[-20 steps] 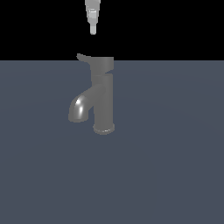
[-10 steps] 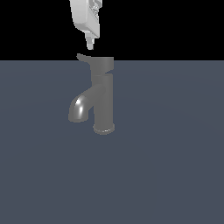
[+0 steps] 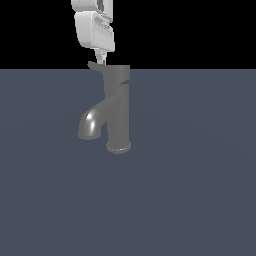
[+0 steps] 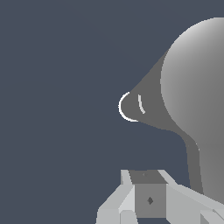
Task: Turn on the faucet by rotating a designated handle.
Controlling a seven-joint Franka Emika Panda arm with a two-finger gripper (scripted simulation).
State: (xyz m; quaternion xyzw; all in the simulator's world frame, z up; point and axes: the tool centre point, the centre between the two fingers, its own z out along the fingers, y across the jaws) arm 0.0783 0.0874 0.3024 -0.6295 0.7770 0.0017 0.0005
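Observation:
The faucet (image 3: 119, 117) stands upright on the dark floor, its shiny spout (image 3: 90, 124) curving down toward the exterior view's left. On top sits the handle (image 3: 119, 74), a short cap whose thin lever (image 3: 95, 66) pokes out toward the exterior view's left. My gripper (image 3: 101, 58) hangs from above, its tip beside the lever, near the cap; touch cannot be told. In the wrist view the fingers (image 4: 131, 199) meet with no gap and hold nothing, close beside the lever (image 4: 194, 168). There the cap (image 4: 197, 83) looks large and round, with the faucet's body and base ring beyond it.
A flat dark grey floor (image 3: 200, 190) spreads around the faucet's base ring (image 3: 119, 147). The white wrist body (image 3: 92, 27) rises above the handle against a black background.
The gripper has come down from the top of the exterior view until its tip is beside the lever, near the cap. The faucet and handle have not moved.

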